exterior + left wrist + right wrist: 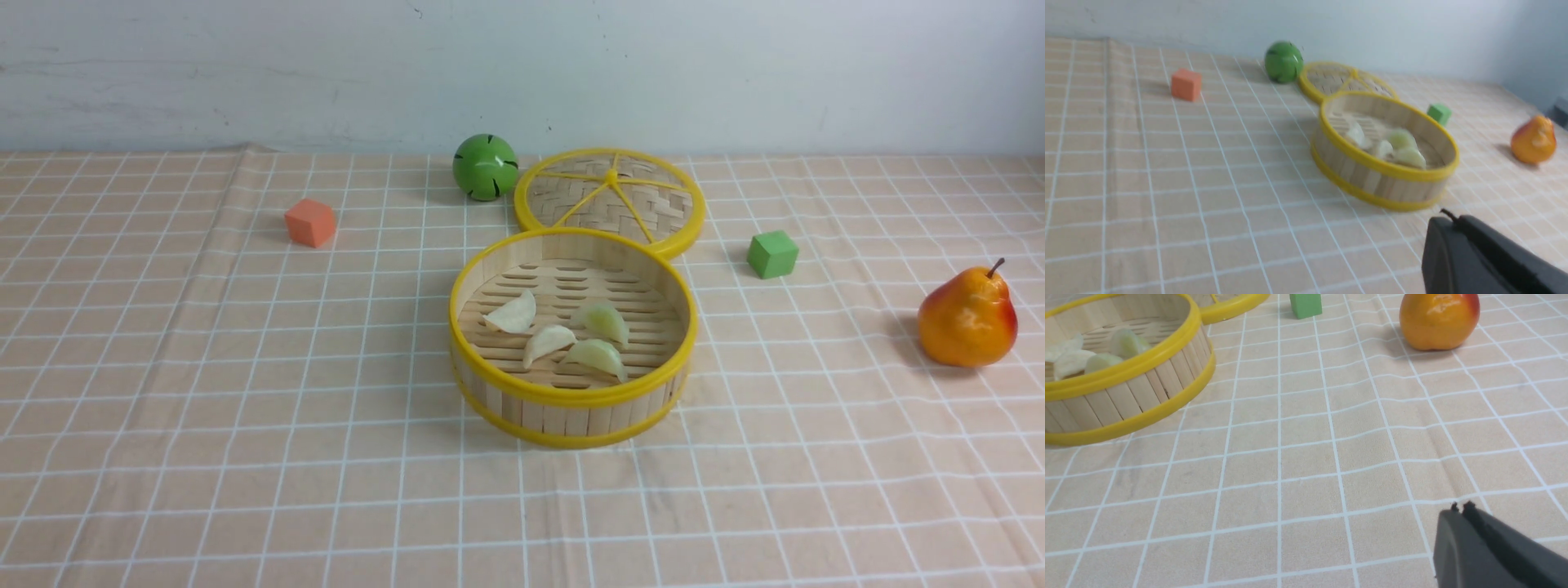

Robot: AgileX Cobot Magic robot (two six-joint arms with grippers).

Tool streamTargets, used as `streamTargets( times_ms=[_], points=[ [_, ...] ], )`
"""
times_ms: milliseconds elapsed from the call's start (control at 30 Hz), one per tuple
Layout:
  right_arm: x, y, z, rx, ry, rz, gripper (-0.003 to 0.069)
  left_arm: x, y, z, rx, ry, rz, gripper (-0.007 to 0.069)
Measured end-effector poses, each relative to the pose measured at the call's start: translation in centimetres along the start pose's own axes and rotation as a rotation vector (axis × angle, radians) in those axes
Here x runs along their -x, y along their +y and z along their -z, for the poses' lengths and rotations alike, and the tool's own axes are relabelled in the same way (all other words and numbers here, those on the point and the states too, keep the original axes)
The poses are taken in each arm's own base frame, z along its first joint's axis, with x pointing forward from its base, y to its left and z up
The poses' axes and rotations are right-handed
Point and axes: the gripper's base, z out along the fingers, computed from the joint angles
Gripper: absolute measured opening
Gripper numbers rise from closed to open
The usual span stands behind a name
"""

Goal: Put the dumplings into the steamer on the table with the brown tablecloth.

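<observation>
The four dumplings (563, 335) lay inside the steamer (573, 406), grouped toward the near half of its slatted floor; the two creamy white ones sat on the robot's left, the two pale greenish ones on its right, close together and some touching. The steamer stood near the middle of the table (163, 490), upright on the brown tablecloth (816, 490); its far rim met the flat woven lid (610, 200), which lay just behind it. A green ball (486, 167) rested just beside the lid's left edge; an orange cube (310, 222) sat well apart to the left; a green cube (772, 254) sat to the right of the lid, and a pear (968, 317) stood farther right still.

Neither arm showed in the front view; the left gripper (1447, 216) appeared only as a dark tip in its wrist view, blurred, so whether it was parted or closed I cannot tell; the right gripper (1461, 508) had its two tips pressed together, holding nothing, low over bare cloth.
</observation>
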Motion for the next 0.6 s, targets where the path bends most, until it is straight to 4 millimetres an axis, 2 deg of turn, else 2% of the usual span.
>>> streamTargets(
  times_ms=[67,133,267,333,433,600],
  points=[
    [0.0,0.0,0.0,0.0,0.0,0.0,0.0008,-0.8,0.3,-0.7,0.036,-0.044,0.013,-0.0014],
    [0.0,0.0,0.0,0.0,0.0,0.0,0.0011,-2.7,1.2,-1.8,0.122,-0.106,0.038,-0.0014],
    [0.0,0.0,0.0,0.0,0.0,0.0,0.001,-4.9,2.6,-2.5,0.255,-0.147,0.046,-0.0014],
    [0.0,0.0,0.0,0.0,0.0,0.0,0.0012,-6.0,3.3,-2.7,0.321,-0.129,0.036,-0.0014],
    [0.0,0.0,0.0,0.0,0.0,0.0,0.0014,-6.4,3.6,-2.7,0.353,-0.112,0.018,-0.0014],
    [0.0,0.0,0.0,0.0,0.0,0.0,0.0022,-7.7,4.0,-2.6,0.4,0.019,0.023,-0.0014]
  ],
)
